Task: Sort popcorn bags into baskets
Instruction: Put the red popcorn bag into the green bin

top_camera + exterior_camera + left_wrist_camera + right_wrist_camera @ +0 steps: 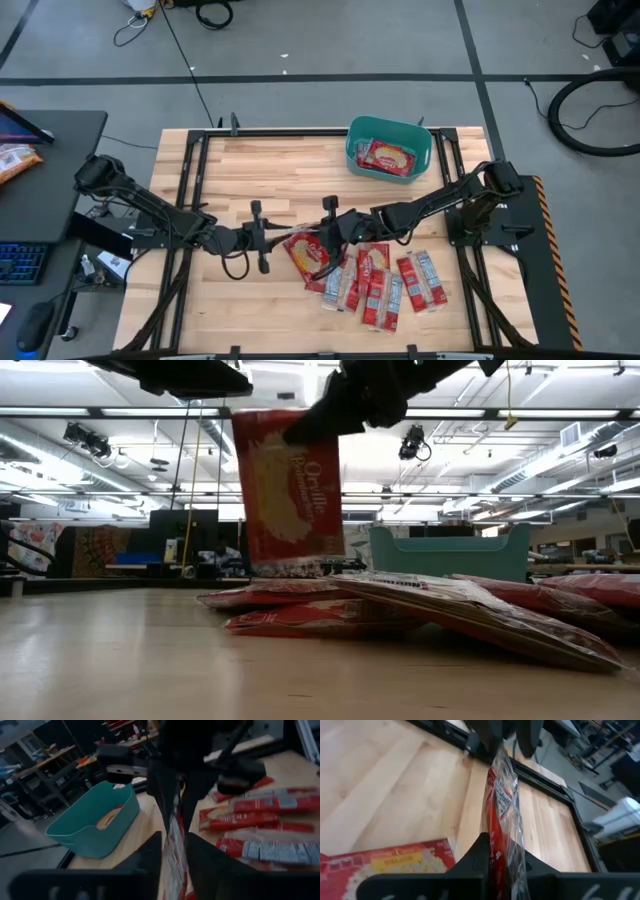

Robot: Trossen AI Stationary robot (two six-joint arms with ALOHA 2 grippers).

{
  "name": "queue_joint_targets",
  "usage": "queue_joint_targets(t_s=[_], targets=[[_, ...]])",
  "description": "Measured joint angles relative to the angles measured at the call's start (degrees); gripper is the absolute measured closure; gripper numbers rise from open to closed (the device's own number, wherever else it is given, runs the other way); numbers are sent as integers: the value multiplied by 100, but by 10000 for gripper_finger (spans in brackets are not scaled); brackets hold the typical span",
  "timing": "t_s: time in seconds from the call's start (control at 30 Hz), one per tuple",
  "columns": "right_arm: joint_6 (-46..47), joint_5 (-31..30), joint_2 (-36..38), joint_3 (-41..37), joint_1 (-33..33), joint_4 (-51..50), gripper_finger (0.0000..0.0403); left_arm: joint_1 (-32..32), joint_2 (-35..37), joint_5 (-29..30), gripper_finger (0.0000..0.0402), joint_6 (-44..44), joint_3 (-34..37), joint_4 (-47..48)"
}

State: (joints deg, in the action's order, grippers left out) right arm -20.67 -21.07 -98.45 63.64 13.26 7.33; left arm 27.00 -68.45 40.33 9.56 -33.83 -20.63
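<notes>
A red popcorn bag (288, 495) hangs upright over the middle of the table, between my two grippers. My right gripper (320, 235) reaches in from the right and is shut on the bag. My left gripper (175, 857) reaches in from the left and is open. Its fingers stand on either side of the bag's edge (176, 840). Several more popcorn bags (385, 285) lie flat and overlapping near the front right. The teal basket (352, 150) stands at the far right with overlapping bags (385, 157) lying inside. My right gripper pinches the bag between its two fingers at its upper edge (322, 432), near a top corner. The fingers come from the table's right side, slanting a little downward. The bag hangs upright below them, seen edge-on in the right wrist view (502, 820), its lower edge off the tabletop.
A black metal frame (190, 170) runs along the table's edges. Bare wood lies at the left and far middle of the table (270, 165). A dark side desk (60, 130) off the left edge carries an orange-and-white packet (15, 162).
</notes>
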Motion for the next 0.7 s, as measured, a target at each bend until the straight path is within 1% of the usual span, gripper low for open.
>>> queue_joint_targets(t_s=[0.13,0.27,0.5,0.63,0.7], targets=[[-3,-700,121,0,2,-498,367,12,159,-92,252,-307,-3,207],[92,-1275,443,0,0,-985,369,-20,495,-266,226,-498,0,666],[410,-2167,1086,0,-77,-1554,374,-22,1145,-247,221,-634,-1,1145],[730,-2644,1347,2,-233,-1819,373,-22,1233,-247,223,-656,1,1383],[749,-2897,1430,2,-292,-1912,373,-22,1233,-247,226,-715,1,1469]])
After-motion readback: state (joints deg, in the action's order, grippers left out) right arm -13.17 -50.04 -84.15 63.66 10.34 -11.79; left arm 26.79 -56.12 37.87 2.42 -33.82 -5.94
